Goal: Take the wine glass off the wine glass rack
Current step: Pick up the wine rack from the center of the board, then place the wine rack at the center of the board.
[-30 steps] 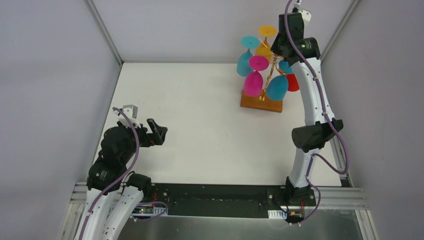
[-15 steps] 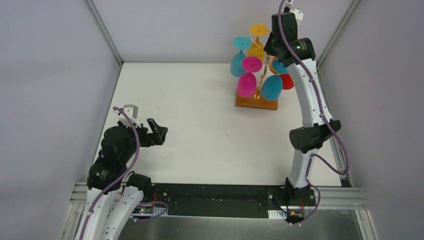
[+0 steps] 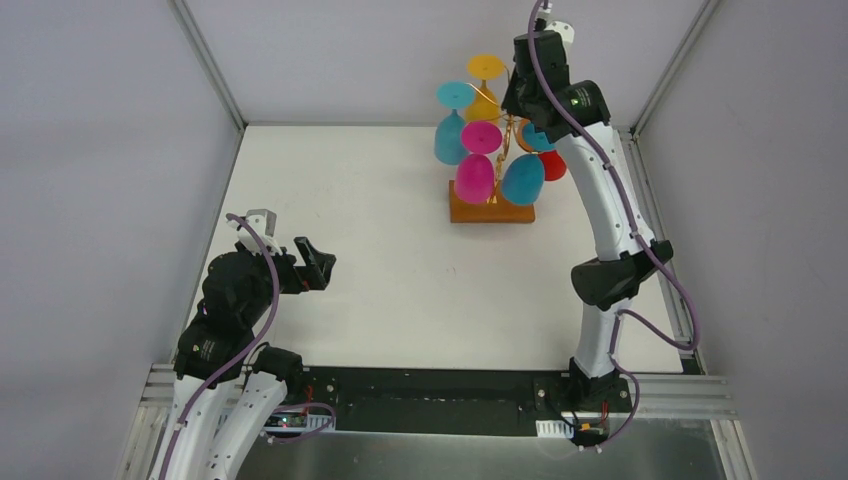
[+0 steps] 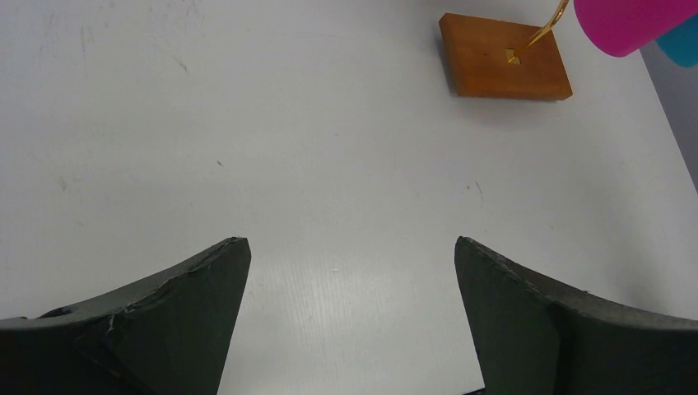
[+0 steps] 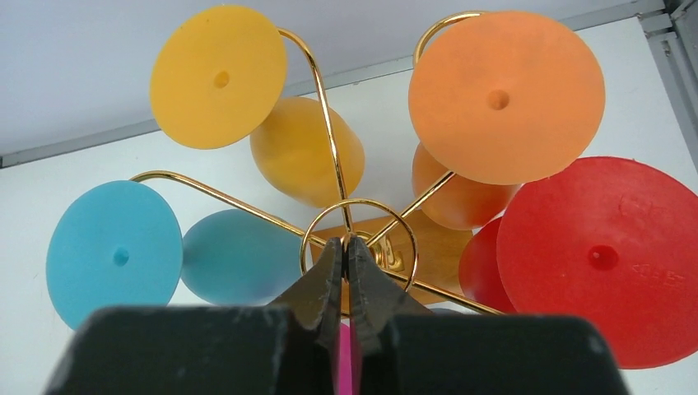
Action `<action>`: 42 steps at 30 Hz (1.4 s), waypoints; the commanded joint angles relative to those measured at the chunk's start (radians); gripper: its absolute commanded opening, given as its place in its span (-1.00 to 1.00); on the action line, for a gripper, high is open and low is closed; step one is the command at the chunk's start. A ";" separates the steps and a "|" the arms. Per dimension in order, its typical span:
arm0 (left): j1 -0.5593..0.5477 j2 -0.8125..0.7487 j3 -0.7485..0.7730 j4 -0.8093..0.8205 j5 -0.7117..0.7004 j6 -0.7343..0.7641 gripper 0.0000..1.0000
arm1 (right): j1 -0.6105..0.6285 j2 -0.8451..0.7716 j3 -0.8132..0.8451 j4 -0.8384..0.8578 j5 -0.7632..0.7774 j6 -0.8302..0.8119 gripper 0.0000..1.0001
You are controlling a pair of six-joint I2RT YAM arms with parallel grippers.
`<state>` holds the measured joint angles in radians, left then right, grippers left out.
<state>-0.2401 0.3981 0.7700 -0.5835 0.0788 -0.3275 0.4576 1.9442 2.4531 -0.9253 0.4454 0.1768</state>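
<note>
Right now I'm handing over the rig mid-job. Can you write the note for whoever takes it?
Left gripper: open, empty, high over the table, well short of the rack.
Right gripper: shut, pinching the gold wire at the top ring of the wine glass rack, not a glass.
Glasses: all six hang upside down on the rack: yellow glass, orange glass, red glass, light blue glass, magenta glass, second blue glass.
Done: no glass is off yet.
Left: release the wire, grip one glass, slide it off its arm.
</note>
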 commanded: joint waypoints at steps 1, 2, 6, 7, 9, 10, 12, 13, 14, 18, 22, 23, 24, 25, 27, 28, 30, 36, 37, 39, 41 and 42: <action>0.013 0.002 0.006 0.014 0.016 -0.004 0.99 | 0.042 -0.123 0.075 0.190 0.047 -0.010 -1.00; 0.013 0.002 0.004 0.014 0.016 -0.005 0.99 | 0.050 -0.124 0.075 0.192 0.051 -0.011 -1.00; 0.014 0.002 0.005 0.014 0.015 -0.004 0.99 | 0.089 -0.132 0.080 0.193 0.062 -0.013 -1.00; 0.013 0.000 0.006 0.014 0.016 -0.004 0.99 | 0.098 -0.135 0.080 0.194 0.066 -0.013 -1.00; 0.013 -0.001 0.005 0.014 0.013 -0.004 0.99 | 0.117 -0.138 0.080 0.194 0.073 -0.013 -1.00; 0.012 -0.002 0.005 0.014 0.012 -0.004 0.99 | 0.125 -0.139 0.080 0.194 0.078 -0.014 -1.00; 0.013 -0.004 0.005 0.014 0.011 -0.004 0.99 | 0.143 -0.144 0.080 0.193 0.087 -0.015 -1.00; 0.013 -0.004 0.004 0.014 0.011 -0.004 0.99 | 0.151 -0.146 0.080 0.194 0.090 -0.014 -1.00; 0.013 -0.006 0.003 0.014 0.010 -0.006 0.99 | 0.161 -0.146 0.080 0.195 0.095 -0.015 -1.00; 0.013 -0.010 0.002 0.014 0.006 -0.006 0.99 | 0.196 -0.141 0.097 0.197 0.113 -0.024 -1.00; 0.013 -0.010 0.003 0.014 0.006 -0.006 0.99 | 0.236 -0.136 0.107 0.196 0.138 -0.038 -1.00; 0.013 -0.012 0.002 0.014 0.006 -0.005 0.99 | 0.249 -0.135 0.107 0.195 0.146 -0.041 -1.00; 0.013 -0.013 0.001 0.014 0.005 -0.005 0.99 | 0.256 -0.134 0.106 0.195 0.153 -0.042 -1.00; 0.013 -0.014 0.001 0.014 0.005 -0.007 0.99 | 0.263 -0.134 0.105 0.196 0.157 -0.044 -1.00; 0.013 -0.014 0.002 0.014 0.004 -0.006 0.99 | 0.277 -0.134 0.102 0.196 0.162 -0.044 -1.00; 0.013 -0.014 0.001 0.014 0.003 -0.006 0.99 | 0.284 -0.134 0.101 0.195 0.165 -0.044 -1.00; 0.013 -0.013 0.002 0.014 0.002 -0.006 0.99 | 0.298 -0.134 0.101 0.197 0.173 -0.045 -1.00; 0.013 -0.015 0.001 0.014 0.000 -0.006 0.99 | 0.329 -0.143 0.078 0.200 0.187 -0.045 -1.00; 0.013 -0.014 0.002 0.014 0.000 -0.006 0.99 | 0.333 -0.148 0.069 0.203 0.190 -0.045 -1.00; 0.013 -0.013 -0.001 0.014 0.001 -0.006 0.99 | 0.342 -0.153 0.052 0.207 0.195 -0.049 -1.00; 0.013 -0.012 0.001 0.014 0.003 -0.006 0.99 | 0.349 -0.159 0.041 0.207 0.201 -0.053 -1.00; 0.013 -0.010 0.001 0.014 0.003 -0.005 0.99 | 0.352 -0.162 0.035 0.208 0.204 -0.054 -1.00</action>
<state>-0.2401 0.3912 0.7700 -0.5835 0.0784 -0.3279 0.7937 1.9285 2.4504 -0.9249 0.5705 0.1383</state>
